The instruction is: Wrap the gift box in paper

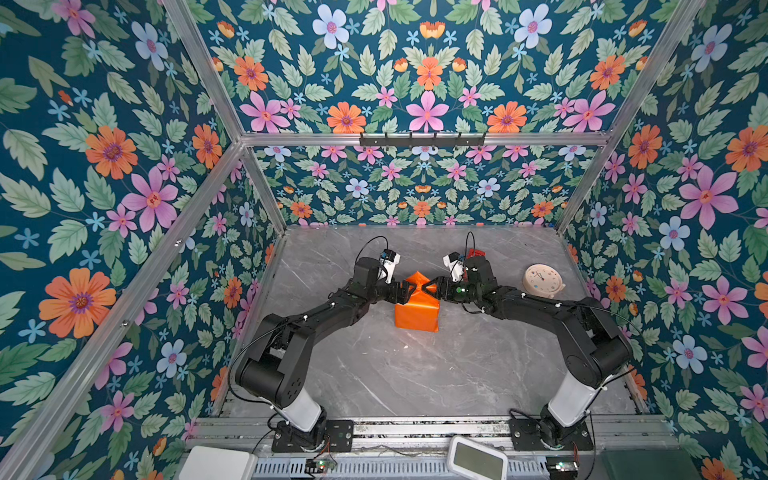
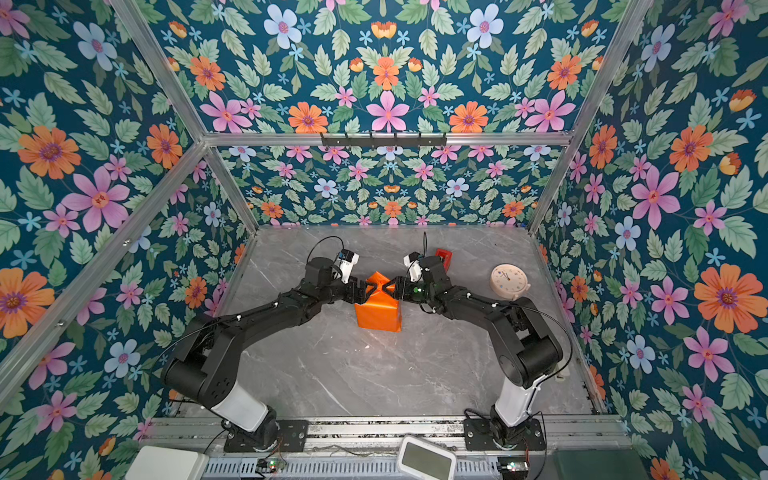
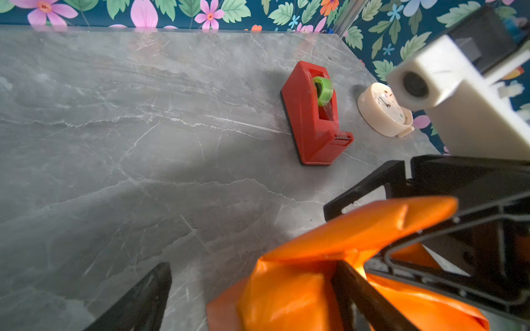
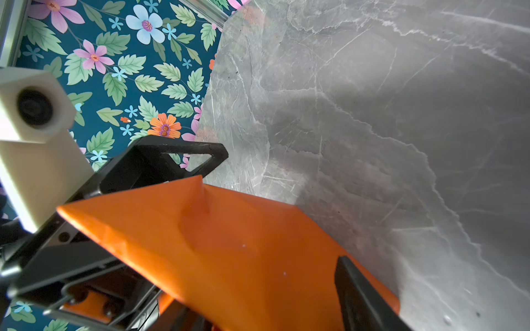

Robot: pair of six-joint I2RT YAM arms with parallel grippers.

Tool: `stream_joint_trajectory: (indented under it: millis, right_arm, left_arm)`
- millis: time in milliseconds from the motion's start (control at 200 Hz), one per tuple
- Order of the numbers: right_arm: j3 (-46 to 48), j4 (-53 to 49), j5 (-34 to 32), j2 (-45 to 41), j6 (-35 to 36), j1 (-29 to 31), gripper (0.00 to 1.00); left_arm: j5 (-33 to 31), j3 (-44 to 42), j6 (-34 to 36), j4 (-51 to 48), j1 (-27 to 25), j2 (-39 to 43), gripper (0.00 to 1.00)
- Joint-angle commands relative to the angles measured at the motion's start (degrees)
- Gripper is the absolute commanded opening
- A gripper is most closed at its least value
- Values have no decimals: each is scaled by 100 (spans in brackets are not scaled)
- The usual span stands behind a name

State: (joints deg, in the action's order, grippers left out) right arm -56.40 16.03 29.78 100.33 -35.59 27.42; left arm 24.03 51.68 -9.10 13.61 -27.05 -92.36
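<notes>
The gift box is hidden inside the glossy orange paper [image 1: 417,313] [image 2: 378,313], which forms a wrapped block at the middle of the table. Its far end stands up in a pointed flap. My left gripper [image 1: 406,289] [image 2: 367,289] is open at that end. In the left wrist view one finger [image 3: 361,295] is tucked into the paper [image 3: 286,295] fold, and the other rests apart over the table. My right gripper [image 1: 429,287] [image 2: 390,286] faces it from the other side, open, one finger [image 4: 361,295] lying on the paper [image 4: 229,252] flap and the other hidden beneath it.
A red tape dispenser [image 1: 473,252] [image 2: 442,255] [image 3: 312,120] with a green roll stands just behind my right wrist. A cream round clock [image 1: 542,280] [image 2: 509,280] [image 3: 381,111] lies further right. Flowered walls close off the grey marble table [image 1: 395,374] on three sides.
</notes>
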Motion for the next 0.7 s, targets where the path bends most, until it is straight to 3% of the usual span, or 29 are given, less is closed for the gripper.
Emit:
stream_joint_trajectory:
  millis: [0, 210, 410, 695]
  right_arm:
    - [6, -477, -69, 17, 123, 9, 64]
    - [-11, -486, -51, 22, 143, 12, 63]
    - [-47, -565, -33, 15, 194, 16, 62]
    - [-66, -619, -42, 5, 227, 11, 62]
  left_arm:
    - [289, 132, 781, -405, 32, -1, 89]
    - [660, 427, 1624, -655, 75, -85, 83]
    - [918, 760, 2325, -950, 93, -236, 71]
    - [1254, 1388, 2770, -1527, 147, -666, 59]
